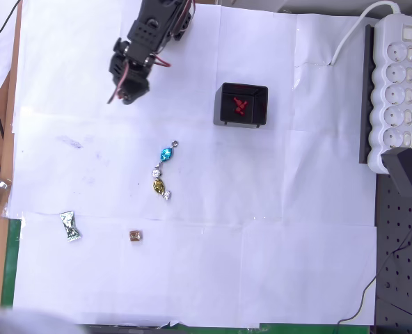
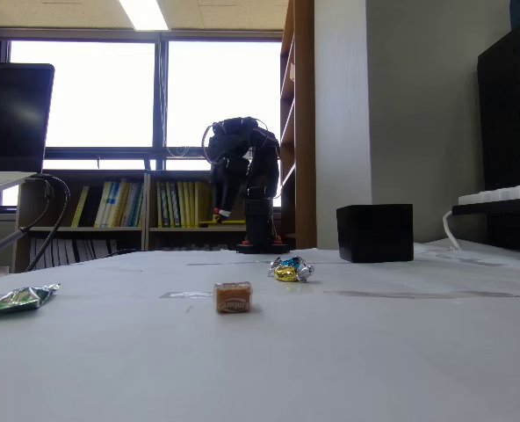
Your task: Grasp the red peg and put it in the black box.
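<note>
The arm sits folded back, its fingers (image 1: 122, 94) too dark to tell if parted, well apart from the box (image 1: 241, 105), where red pegs (image 1: 239, 106) already lie, so I'd judge the next move is carrying over to the box any peg it may hold.

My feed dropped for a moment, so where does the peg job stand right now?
Done so far: several red pegs lie inside the black box. In hand: unclear; the pincer hangs above bare paper left of the box in the overhead view, and I cannot tell whether it is open. Left: I spot no loose peg on the table, just wrapped candies.
</note>
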